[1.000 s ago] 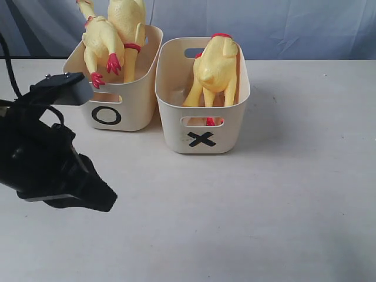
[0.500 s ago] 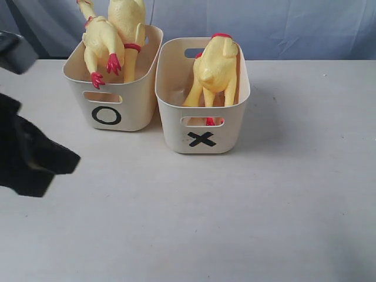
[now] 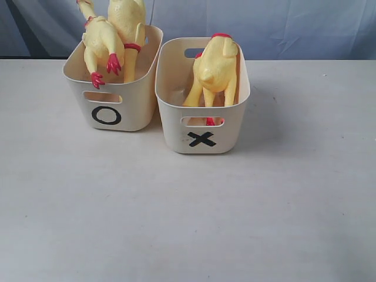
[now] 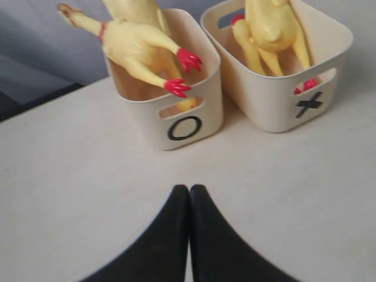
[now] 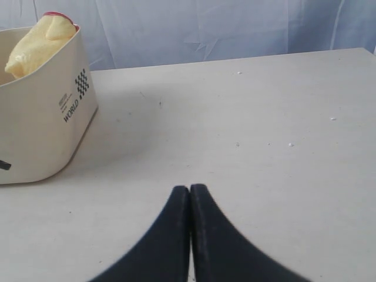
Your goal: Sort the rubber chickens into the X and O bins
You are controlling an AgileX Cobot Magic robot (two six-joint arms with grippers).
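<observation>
Our left jaws are pressed together and hold nothing over the worktop (image 4: 70, 176). Straight ahead of them stands the O bin (image 4: 208, 111) with two chickens (image 4: 138, 44), one with its red feet over the rim. The X bin (image 4: 264, 100) beside it holds a third chicken (image 4: 273, 29). Our right jaws are likewise closed and empty, with the X bin off to the left, well apart.

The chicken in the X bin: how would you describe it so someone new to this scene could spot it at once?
On the pale table stand two cream bins side by side; take the X bin, right of the O bin in the exterior view. Its yellow chicken is the only one visible there, legs pointing down, whereas the O bin chickens share theirs.
</observation>
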